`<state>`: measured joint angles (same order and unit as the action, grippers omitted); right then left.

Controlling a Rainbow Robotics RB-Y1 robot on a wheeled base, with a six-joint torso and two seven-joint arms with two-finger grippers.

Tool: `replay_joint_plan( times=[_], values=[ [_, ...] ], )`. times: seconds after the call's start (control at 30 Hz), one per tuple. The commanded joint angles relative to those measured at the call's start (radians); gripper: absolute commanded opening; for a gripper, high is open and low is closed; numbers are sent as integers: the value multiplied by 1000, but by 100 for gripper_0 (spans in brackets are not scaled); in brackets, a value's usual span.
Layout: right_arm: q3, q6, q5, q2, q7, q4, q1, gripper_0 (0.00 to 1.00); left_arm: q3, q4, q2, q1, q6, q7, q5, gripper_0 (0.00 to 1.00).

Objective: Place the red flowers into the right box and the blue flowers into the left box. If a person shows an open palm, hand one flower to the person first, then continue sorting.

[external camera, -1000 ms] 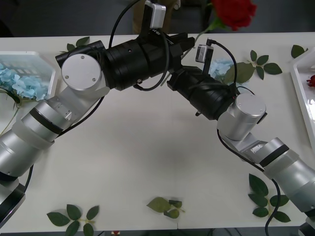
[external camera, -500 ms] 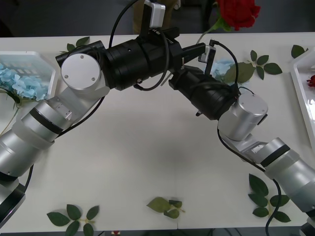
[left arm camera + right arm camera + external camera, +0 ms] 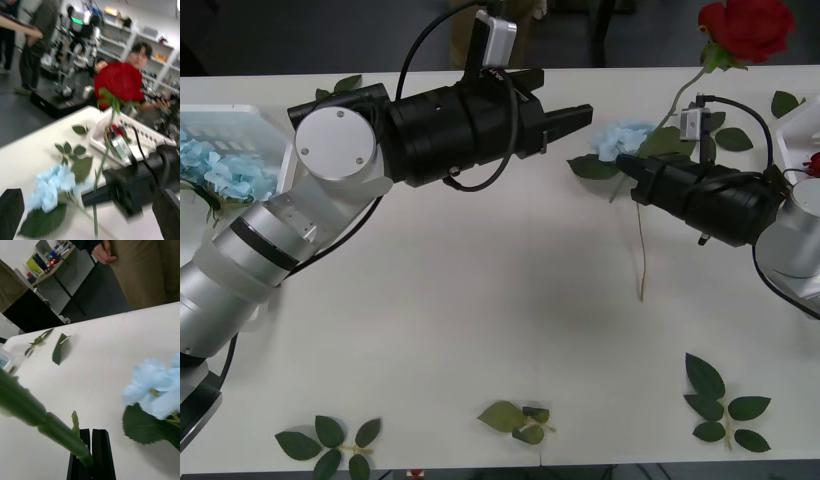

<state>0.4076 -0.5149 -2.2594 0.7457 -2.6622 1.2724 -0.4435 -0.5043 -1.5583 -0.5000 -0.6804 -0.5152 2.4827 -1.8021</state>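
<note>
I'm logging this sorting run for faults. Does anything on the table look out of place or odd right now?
Nothing looks damaged or spilled. One blue flower lies loose on the table, unsorted, between the open left pincer and the right pincer, which is shut on a red rose's stem and holds its head up near the right box.

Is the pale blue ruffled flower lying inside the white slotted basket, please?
No, the pale blue ruffled flower lies on the table, beside the right gripper.
</note>
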Motion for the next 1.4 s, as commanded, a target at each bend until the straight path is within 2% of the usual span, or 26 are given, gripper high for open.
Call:
replay_joint_plan(
  times=[0.03,0.1,0.13,0.27,0.37,0.47,0.57,0.7,0.87,1.07,1.27,1.4],
  values=[
    [-104,-109,204,17,332,-80,-76,0,133,-16,-130,2,-266,107,24,100],
    [-144,-180,319,12,459,-114,-109,0,237,6,-135,25,-436,156,72,100],
    [-201,-264,425,7,571,-140,-133,0,348,46,-118,35,-611,203,119,100],
    [-380,-513,701,-5,815,-162,-179,0,610,155,-55,32,-979,223,260,100],
    [-500,-668,874,-5,889,-162,-193,0,681,179,-40,47,-1086,223,342,100],
    [-635,-818,1043,-2,903,-162,-196,0,684,158,-41,116,-1066,223,369,100],
    [-745,-936,1264,11,869,-154,-196,0,671,129,-25,223,-982,223,346,100],
    [-779,-967,1522,37,762,-96,-193,0,664,127,15,282,-937,223,319,100],
    [-791,-921,1730,52,709,-96,-190,0,664,127,31,317,-941,223,285,100],
    [-819,-918,1815,52,691,-110,-190,0,658,129,44,325,-941,223,274,100],
    [-796,-820,2097,52,593,-110,-173,0,647,129,48,331,-939,223,260,100],
    [-816,-743,2318,14,558,-142,-172,0,642,129,48,340,-939,223,264,100]
  ],
)
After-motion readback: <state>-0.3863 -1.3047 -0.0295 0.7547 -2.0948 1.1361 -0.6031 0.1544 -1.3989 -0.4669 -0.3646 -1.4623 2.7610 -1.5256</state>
